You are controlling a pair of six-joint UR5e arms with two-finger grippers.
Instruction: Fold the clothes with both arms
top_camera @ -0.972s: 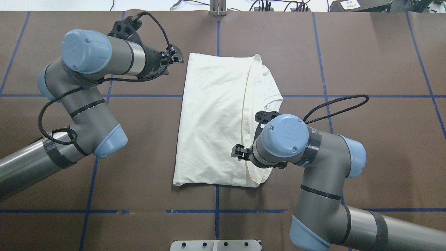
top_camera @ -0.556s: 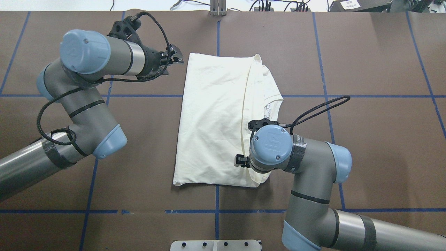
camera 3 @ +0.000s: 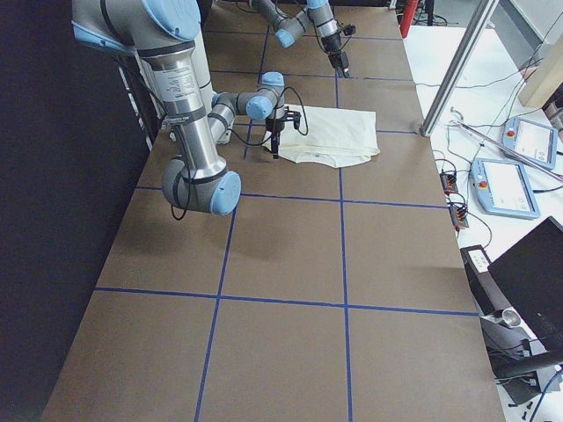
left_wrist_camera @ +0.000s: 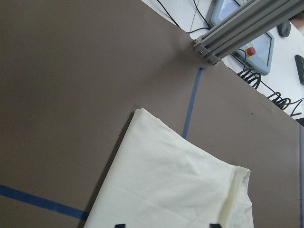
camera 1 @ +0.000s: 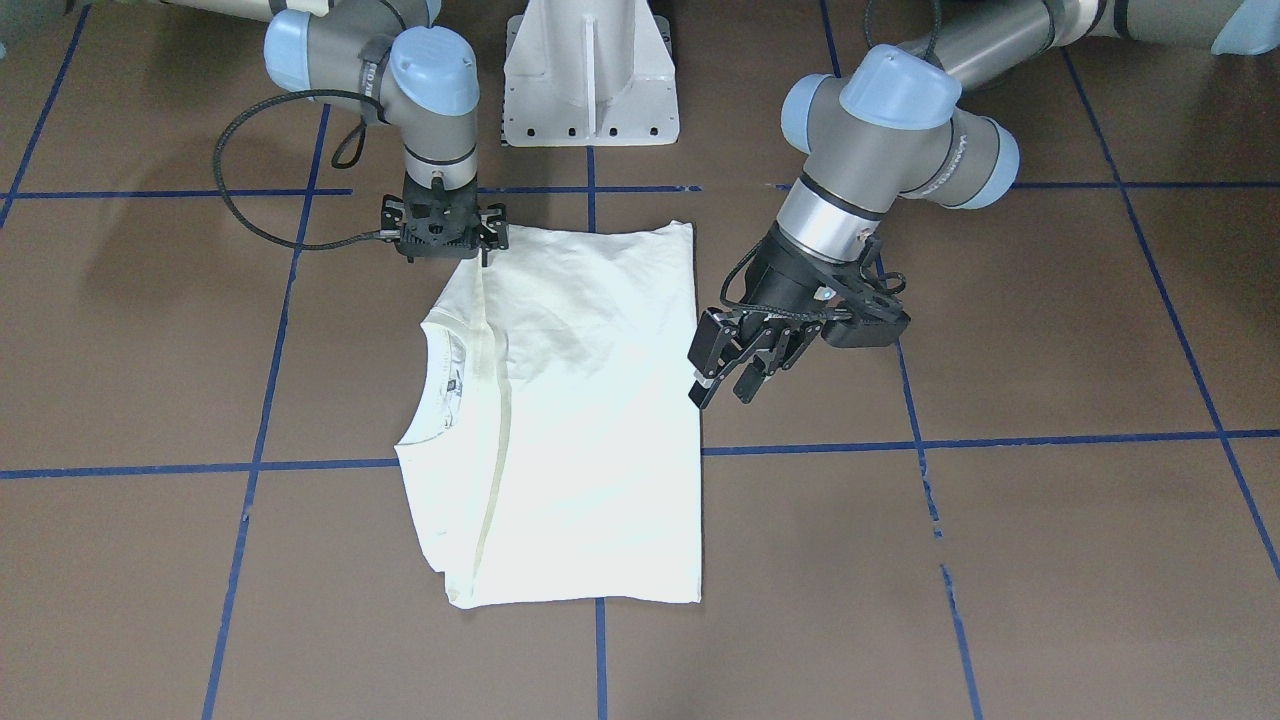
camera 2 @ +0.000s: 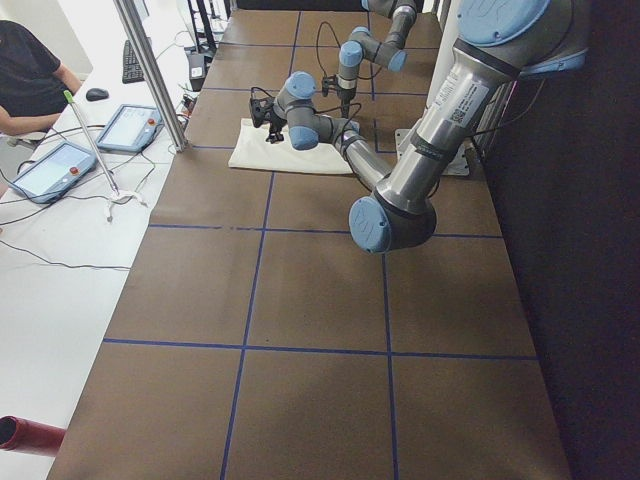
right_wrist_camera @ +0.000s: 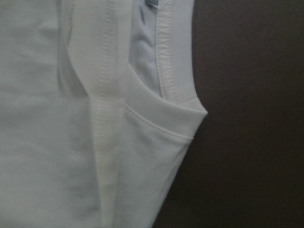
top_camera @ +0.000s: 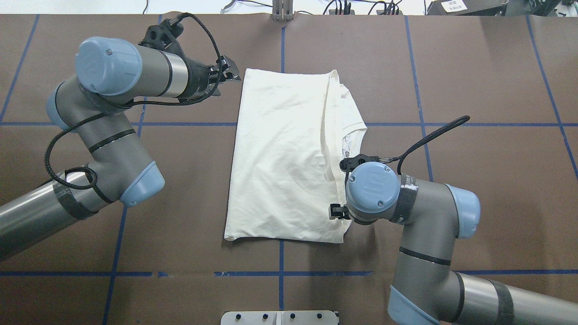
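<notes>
A white T-shirt (top_camera: pixel 280 158) lies folded lengthwise on the brown table, collar toward my right side; it also shows in the front view (camera 1: pixel 580 420). My left gripper (top_camera: pixel 230 74) hovers just off the shirt's far left corner, open and empty; in the front view (camera 1: pixel 725 385) its fingers are spread. Its wrist view shows that shirt corner (left_wrist_camera: pixel 180 190). My right gripper (camera 1: pixel 445 255) points straight down on the shirt's near right edge, mostly hidden under the wrist (top_camera: pixel 336 211). Its jaws are hidden, but the folded layer follows it. Its wrist view shows sleeve and collar seams (right_wrist_camera: pixel 109 118) very close.
The white pedestal base (camera 1: pixel 590 80) stands at the table's near middle edge. An aluminium post (left_wrist_camera: pixel 237 28) rises at the far edge. Blue tape lines (top_camera: pixel 180 124) grid the table. Control tablets (camera 3: pixel 506 185) lie on a side bench beyond it.
My right arm has shifted right and toward the near edge, and the shirt's top folded edge has been pulled right with it. My left gripper has barely moved.
</notes>
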